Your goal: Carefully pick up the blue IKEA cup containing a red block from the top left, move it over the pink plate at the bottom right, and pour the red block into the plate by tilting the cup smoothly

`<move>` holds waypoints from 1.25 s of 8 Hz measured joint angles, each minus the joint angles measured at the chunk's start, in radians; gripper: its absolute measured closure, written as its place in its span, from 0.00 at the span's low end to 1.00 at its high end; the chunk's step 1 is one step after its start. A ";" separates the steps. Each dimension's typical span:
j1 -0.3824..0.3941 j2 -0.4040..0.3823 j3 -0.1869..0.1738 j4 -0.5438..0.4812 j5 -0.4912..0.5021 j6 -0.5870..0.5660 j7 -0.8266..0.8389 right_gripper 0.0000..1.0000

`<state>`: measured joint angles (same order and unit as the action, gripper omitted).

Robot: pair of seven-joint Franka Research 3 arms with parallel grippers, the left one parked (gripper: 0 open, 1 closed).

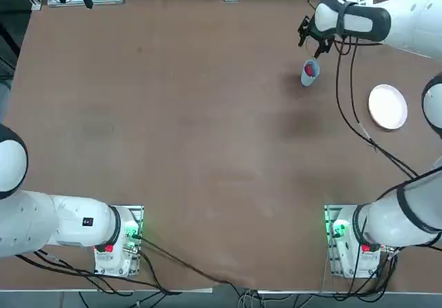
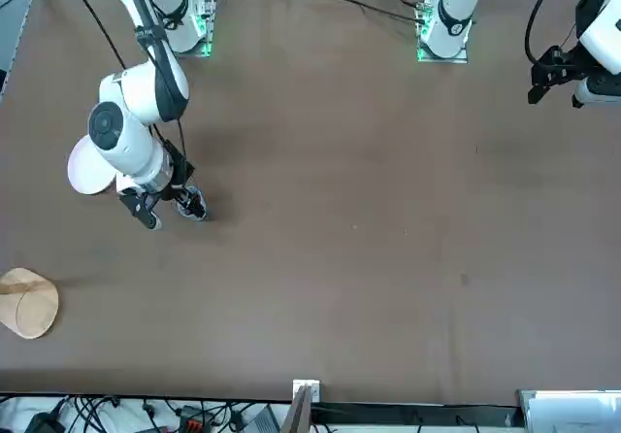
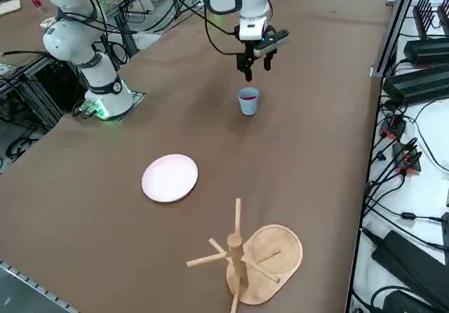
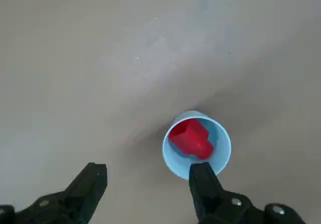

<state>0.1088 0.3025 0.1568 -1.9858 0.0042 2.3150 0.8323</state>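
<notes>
Top: right gripper [image 1: 312, 37] above table [image 1: 193, 128], blue cup [image 1: 310, 72] just below, pink plate [image 1: 387, 106] apart. Side: cup upright. Wrist: fingers [image 4: 88, 184] spread wide, holding nothing; red block [image 4: 190, 137] inside cup. No readable writing.

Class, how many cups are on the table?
1: the blue cup stands upright just below the open right gripper, with the red block inside. None seems hidden.

Glossy white rounded arm links with black joint bands, loose black cables trailing off them, green-lit bases, and a black right gripper [image 4: 146, 184] with chunky jaws.
</notes>
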 joint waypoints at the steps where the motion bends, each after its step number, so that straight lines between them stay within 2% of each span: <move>1: 0.004 0.019 0.000 -0.007 -0.016 0.009 0.004 0.00; 4: 0.038 0.076 0.000 -0.010 -0.111 0.021 0.098 0.00; 10: 0.037 0.075 -0.005 -0.006 -0.120 0.022 0.101 0.00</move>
<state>0.1461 0.3772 0.1514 -1.9919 -0.1162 2.3371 0.9332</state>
